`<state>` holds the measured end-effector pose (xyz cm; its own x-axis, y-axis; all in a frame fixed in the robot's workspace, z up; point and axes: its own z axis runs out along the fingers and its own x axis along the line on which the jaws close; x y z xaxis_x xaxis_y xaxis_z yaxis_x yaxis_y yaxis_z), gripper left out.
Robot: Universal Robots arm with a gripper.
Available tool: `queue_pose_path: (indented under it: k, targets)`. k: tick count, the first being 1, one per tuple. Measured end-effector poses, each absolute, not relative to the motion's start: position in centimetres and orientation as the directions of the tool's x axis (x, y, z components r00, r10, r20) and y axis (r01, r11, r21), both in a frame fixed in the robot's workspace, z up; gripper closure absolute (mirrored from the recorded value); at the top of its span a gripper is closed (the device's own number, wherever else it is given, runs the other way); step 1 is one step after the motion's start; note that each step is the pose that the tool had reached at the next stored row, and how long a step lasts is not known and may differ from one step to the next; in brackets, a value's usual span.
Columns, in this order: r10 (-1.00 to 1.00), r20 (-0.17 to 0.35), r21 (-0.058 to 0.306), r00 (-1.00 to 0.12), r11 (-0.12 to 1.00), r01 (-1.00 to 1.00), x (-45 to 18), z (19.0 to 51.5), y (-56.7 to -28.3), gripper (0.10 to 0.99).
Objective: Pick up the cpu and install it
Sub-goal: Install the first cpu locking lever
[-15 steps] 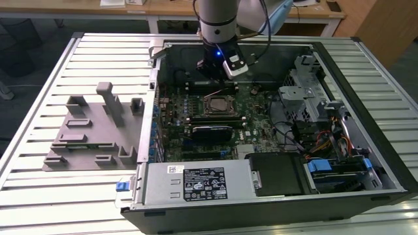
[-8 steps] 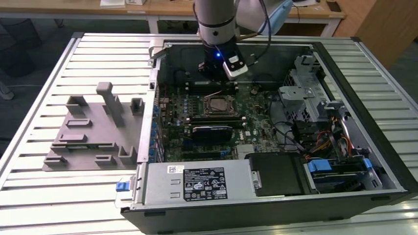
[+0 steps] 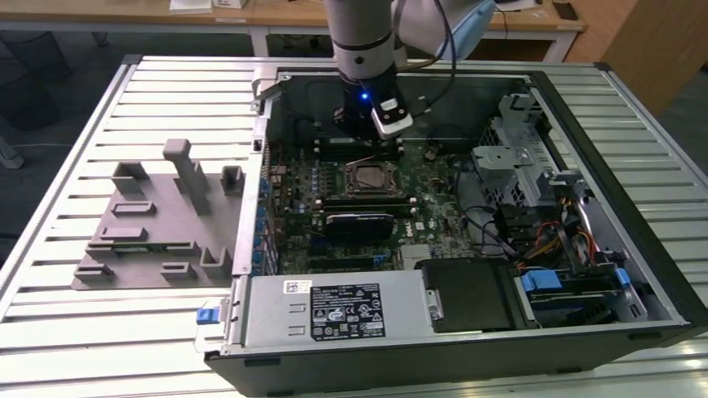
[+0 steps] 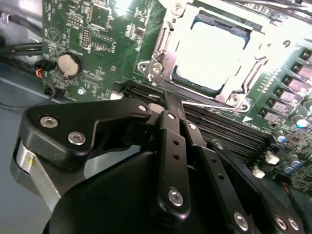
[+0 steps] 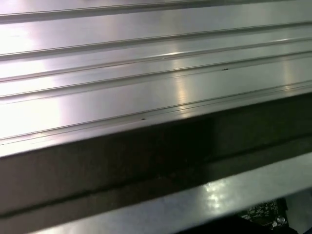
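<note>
**One cpu seated in its socket, gripper above it**

One cpu (image 4: 210, 51) lying flat inside the socket frame (image 4: 163, 53) on the green motherboard (image 4: 105, 36), silvery top glaring bright in the second wrist view. Seen also in the exterior view as a small square (image 3: 366, 177) near the middle of the board, within the open computer case (image 3: 652, 274). Metal retention bracket around it, screws at the corners. Just beside the socket, rows of dark memory slots (image 4: 229, 129); farther along the board, a round coin battery (image 4: 68, 65).

Above the slots, the gripper (image 4: 170, 100), black linkage arms converging, fingers drawn together at the tip with nothing between them, apart from the chip. In the exterior view, gripper (image 3: 370, 137) hanging from the arm (image 3: 360, 33) over the board's far side, just behind the socket.

On the exterior view's left, a grey plastic fixture (image 3: 155, 224) with upright blocks on the slatted metal table (image 3: 66, 240). At the case's near edge, a power supply (image 3: 332, 311) with labels.

In the first wrist view, ribbed metal surface (image 5: 146, 73) and a dark band below it.
</note>
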<state>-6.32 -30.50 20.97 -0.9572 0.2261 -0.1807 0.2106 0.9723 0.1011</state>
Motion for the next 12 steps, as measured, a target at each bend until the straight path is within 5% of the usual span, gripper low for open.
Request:
queue_pose_path:
  k: [12]
  targets:
    - [0.338,-0.181,0.101,-0.924,0.940,0.325,-6.79,20.34,-30.26,0.980]
